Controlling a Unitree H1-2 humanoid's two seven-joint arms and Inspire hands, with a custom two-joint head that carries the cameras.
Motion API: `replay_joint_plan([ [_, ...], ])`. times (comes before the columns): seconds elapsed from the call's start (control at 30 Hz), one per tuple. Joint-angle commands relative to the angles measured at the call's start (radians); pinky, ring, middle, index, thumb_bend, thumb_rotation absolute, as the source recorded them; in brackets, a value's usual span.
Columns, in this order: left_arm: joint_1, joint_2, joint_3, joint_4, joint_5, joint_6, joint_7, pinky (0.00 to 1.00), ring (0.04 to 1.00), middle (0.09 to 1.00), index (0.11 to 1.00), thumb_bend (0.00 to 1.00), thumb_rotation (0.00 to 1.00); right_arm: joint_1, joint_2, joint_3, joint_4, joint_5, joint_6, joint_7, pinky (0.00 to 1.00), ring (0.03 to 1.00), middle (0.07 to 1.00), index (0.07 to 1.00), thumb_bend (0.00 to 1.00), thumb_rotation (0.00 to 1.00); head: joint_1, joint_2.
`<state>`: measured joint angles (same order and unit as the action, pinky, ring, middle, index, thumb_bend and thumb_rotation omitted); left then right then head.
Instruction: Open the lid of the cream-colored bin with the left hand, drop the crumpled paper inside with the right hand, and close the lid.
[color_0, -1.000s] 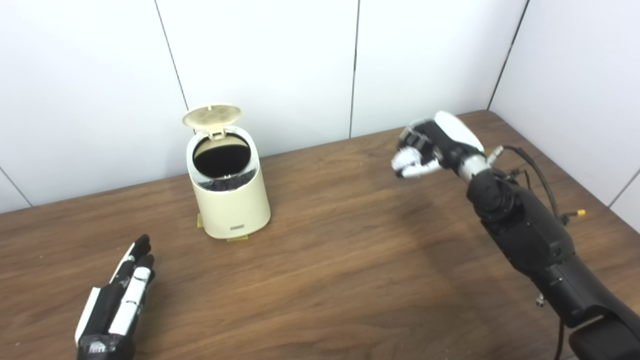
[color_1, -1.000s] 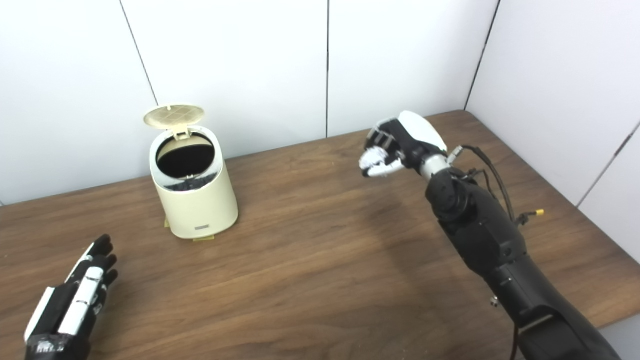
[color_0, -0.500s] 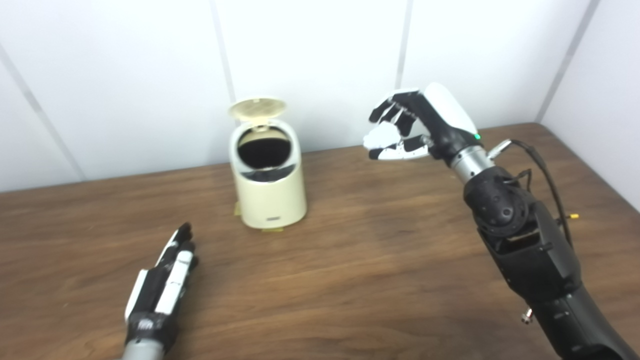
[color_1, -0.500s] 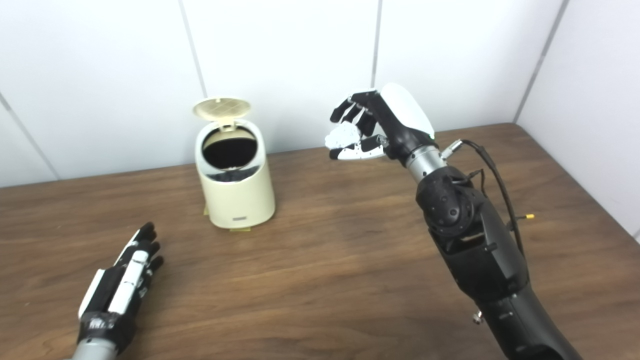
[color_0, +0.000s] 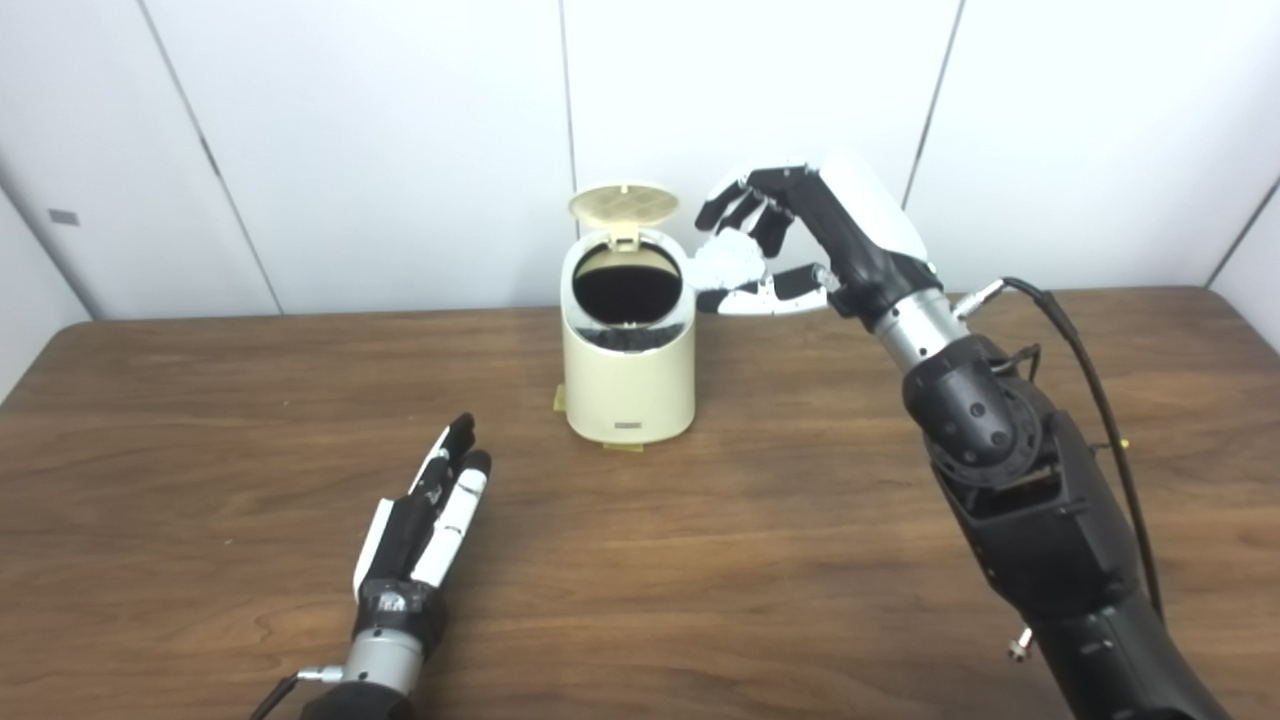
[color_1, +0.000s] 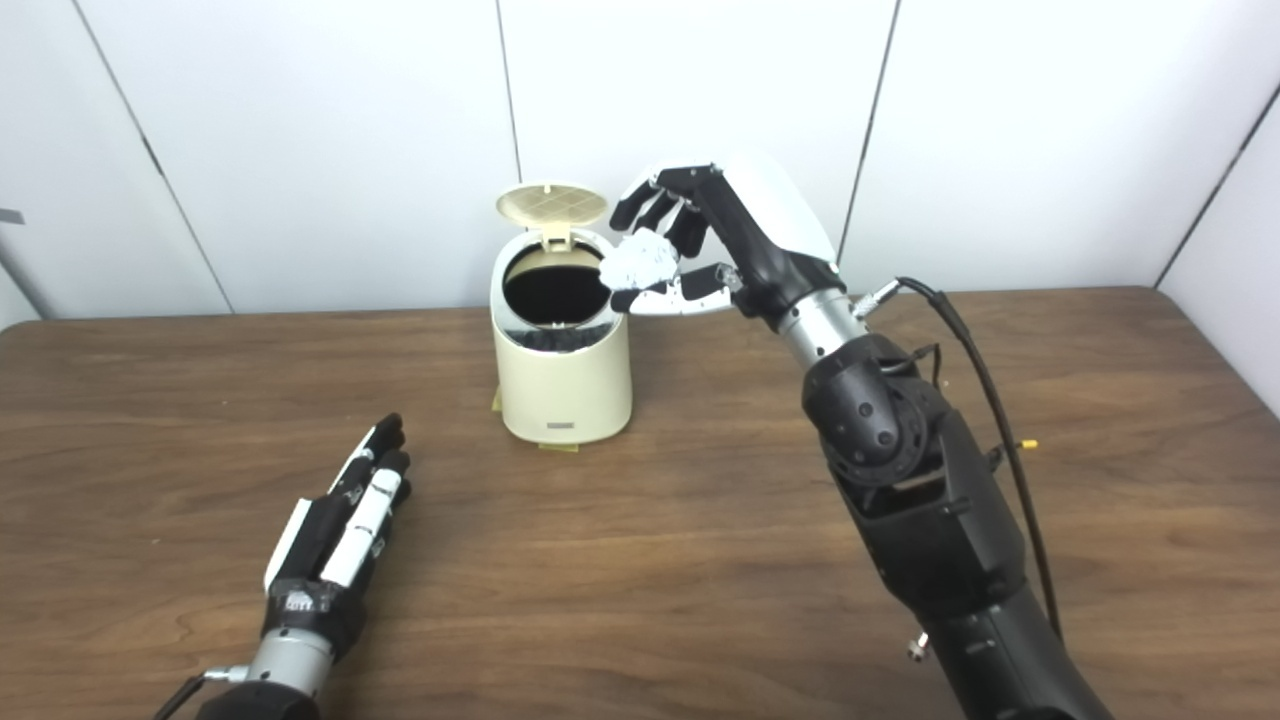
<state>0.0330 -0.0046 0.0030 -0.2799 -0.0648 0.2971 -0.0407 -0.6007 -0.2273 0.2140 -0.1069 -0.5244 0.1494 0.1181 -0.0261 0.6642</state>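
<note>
Right now the cream-colored bin (color_0: 629, 365) stands toward the far side of the brown wooden table (color_0: 760, 560), near the white panelled wall (color_0: 400, 150), with its round lid (color_0: 623, 203) tipped up on the far hinge and the dark mouth uncovered. Small yellowish tabs show at the foot of the bin, on the tabletop.

The right hand (color_0: 800, 240) is raised in the air just right of the bin's upper rim, fingers curled around the white crumpled paper (color_0: 729, 262), which sits pinched between fingers and thumb. The paper is beside the opening, not over it. The dark right forearm (color_0: 1010, 470) slants up from the near right corner, with a black cable looping along its right side.

The left hand (color_0: 430, 515) lies low over the table at near left, palm facing right, fingers straight and close together, holding nothing and well apart from the bin. Between it and the bin is bare wood; the whole near centre of the table is open too.

The left table edge shows at far left, and the wall's corner at far right.

From the right eye view the paper (color_1: 641, 262) overlaps the bin's right rim (color_1: 608, 290), while the left eye view shows it just at the rim's edge. The right eye view also shows a small yellow fitting (color_1: 1028, 443) beside the forearm.
</note>
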Motion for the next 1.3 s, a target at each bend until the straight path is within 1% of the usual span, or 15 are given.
replay_joint_plan([
  [0.0, -0.005, -0.016, -0.013, -0.023, 0.005, -0.007, 0.005, 1.00, 1.000, 1.000, 1.000, 0.47, 0.64, -0.066, 0.026, 0.007, 0.008, -0.010, -0.055, -0.038, 0.33, 0.371, 0.484, 0.553, 0.51, 0.00, 0.005, 0.000],
  [0.17, 0.005, -0.022, -0.028, -0.032, 0.026, 0.008, 0.021, 1.00, 1.000, 1.000, 1.000, 0.49, 0.66, -0.104, 0.080, 0.020, 0.103, -0.021, -0.114, -0.076, 0.32, 0.369, 0.485, 0.554, 0.51, 0.00, 0.021, -0.003],
  [0.33, 0.012, -0.030, -0.043, -0.029, 0.047, 0.000, 0.036, 1.00, 1.000, 1.000, 0.995, 0.49, 0.67, -0.137, 0.115, 0.018, 0.209, -0.025, -0.176, -0.136, 0.33, 0.373, 0.492, 0.549, 0.51, 0.00, 0.030, -0.004],
  [0.47, 0.015, -0.036, -0.052, -0.022, 0.058, -0.010, 0.044, 1.00, 1.000, 1.000, 0.988, 0.53, 0.67, -0.154, 0.131, 0.015, 0.271, -0.028, -0.180, -0.171, 0.34, 0.377, 0.492, 0.540, 0.51, 0.00, 0.036, -0.006],
  [0.67, 0.018, -0.050, -0.062, -0.026, 0.077, -0.006, 0.059, 1.00, 1.000, 0.987, 0.977, 0.54, 0.67, -0.175, 0.144, 0.013, 0.367, -0.025, -0.182, -0.202, 0.36, 0.384, 0.495, 0.533, 0.51, 0.00, 0.047, -0.006],
  [0.83, 0.019, -0.054, -0.068, -0.018, 0.077, -0.022, 0.063, 1.00, 1.000, 0.979, 0.974, 0.55, 0.67, -0.188, 0.141, 0.018, 0.423, -0.038, -0.188, -0.228, 0.37, 0.388, 0.496, 0.531, 0.51, 0.00, 0.048, -0.006],
  [0.93, 0.019, -0.055, -0.071, -0.017, 0.077, -0.022, 0.064, 1.00, 1.000, 0.978, 0.973, 0.56, 0.67, -0.196, 0.137, 0.024, 0.450, -0.049, -0.190, -0.238, 0.39, 0.394, 0.497, 0.527, 0.51, 0.00, 0.049, -0.006],
  [1.1, 0.018, -0.055, -0.074, -0.024, 0.080, -0.022, 0.065, 1.00, 1.000, 0.977, 0.976, 0.56, 0.67, -0.202, 0.132, 0.029, 0.482, -0.053, -0.215, -0.256, 0.40, 0.399, 0.503, 0.520, 0.51, 0.00, 0.050, -0.006],
  [1.27, 0.018, -0.057, -0.075, -0.028, 0.081, -0.016, 0.067, 1.00, 1.000, 0.979, 0.977, 0.56, 0.67, -0.200, 0.125, 0.036, 0.481, -0.065, -0.219, -0.254, 0.40, 0.394, 0.491, 0.549, 0.51, 0.00, 0.049, -0.005],
])
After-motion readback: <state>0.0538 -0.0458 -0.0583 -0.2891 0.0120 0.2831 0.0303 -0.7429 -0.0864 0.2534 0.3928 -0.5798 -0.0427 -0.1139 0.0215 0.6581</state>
